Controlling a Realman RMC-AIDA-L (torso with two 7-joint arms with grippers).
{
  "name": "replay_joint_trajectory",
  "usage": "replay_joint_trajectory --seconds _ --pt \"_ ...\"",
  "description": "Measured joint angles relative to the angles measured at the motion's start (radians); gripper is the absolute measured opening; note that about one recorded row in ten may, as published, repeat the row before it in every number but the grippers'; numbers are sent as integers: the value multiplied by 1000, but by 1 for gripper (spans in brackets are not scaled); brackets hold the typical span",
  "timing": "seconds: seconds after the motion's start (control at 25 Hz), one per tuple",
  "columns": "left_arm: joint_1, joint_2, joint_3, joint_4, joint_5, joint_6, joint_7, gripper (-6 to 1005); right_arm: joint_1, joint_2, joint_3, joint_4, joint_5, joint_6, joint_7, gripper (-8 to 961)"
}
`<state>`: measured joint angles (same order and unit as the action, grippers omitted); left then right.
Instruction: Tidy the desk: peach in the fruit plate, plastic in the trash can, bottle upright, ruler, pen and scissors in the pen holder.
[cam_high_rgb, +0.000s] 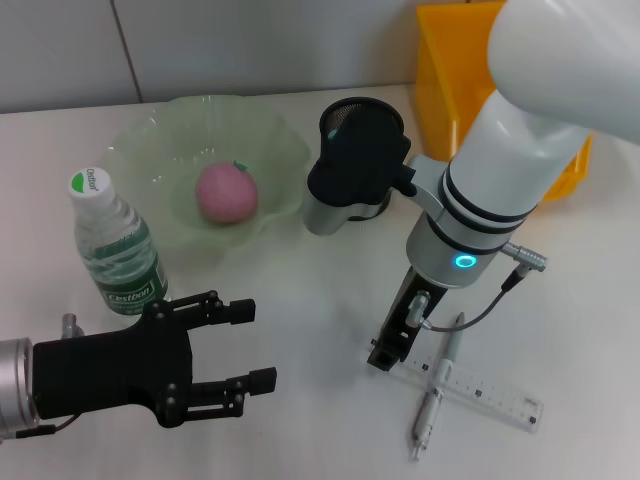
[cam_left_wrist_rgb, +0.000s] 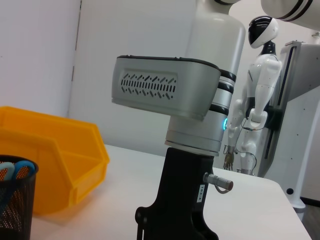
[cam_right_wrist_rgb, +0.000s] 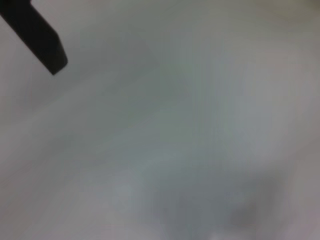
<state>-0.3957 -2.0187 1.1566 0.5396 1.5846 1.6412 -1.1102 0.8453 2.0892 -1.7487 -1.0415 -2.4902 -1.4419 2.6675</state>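
Note:
The pink peach (cam_high_rgb: 226, 193) lies in the green glass fruit plate (cam_high_rgb: 140, 150). A clear bottle (cam_high_rgb: 115, 248) with a green label stands upright left of the plate. Near the front right, the clear ruler (cam_high_rgb: 490, 393) lies flat with the grey pen (cam_high_rgb: 436, 395) across it. My right gripper (cam_high_rgb: 385, 357) points down at the table beside the ruler's left end. My left gripper (cam_high_rgb: 263, 345) hovers open and empty at the front left. The black mesh pen holder (cam_high_rgb: 342, 107) is partly hidden by my right arm; scissors handles (cam_left_wrist_rgb: 11, 171) show inside it. Some plastic is in view.
A yellow bin (cam_high_rgb: 445, 70) stands at the back right, behind the pen holder (cam_left_wrist_rgb: 15, 200), and shows again in the left wrist view (cam_left_wrist_rgb: 55, 150). My right arm (cam_high_rgb: 500, 170) reaches over the table's right half. The right wrist view shows only blurred tabletop and a black gripper finger.

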Motion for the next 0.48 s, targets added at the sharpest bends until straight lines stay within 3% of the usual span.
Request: replay_joint_trajectory --seconds 0.32,0.48 --pt "1 1 0 1 0 0 1 791 8 -3 30 -30 6 -19 -1 384" --pt "3 2 2 1 0 3 3 792 5 -7 130 -84 7 -63 -13 383"
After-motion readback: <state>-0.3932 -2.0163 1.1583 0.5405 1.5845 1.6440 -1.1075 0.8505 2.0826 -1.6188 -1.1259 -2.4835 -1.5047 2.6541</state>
